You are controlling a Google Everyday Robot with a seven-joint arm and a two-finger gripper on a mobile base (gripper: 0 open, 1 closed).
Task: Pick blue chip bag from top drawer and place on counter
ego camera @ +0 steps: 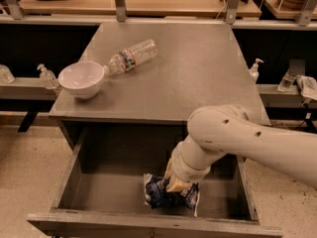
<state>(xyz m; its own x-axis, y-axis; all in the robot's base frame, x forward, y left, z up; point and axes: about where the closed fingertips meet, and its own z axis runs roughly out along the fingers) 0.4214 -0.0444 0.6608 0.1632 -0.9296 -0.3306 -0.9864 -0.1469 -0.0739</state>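
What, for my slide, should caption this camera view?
Tool down at the crumpled navy foil chip bag in the open grey-brown wooden drawer; white bowl and clear plastic bottle on grey counter.
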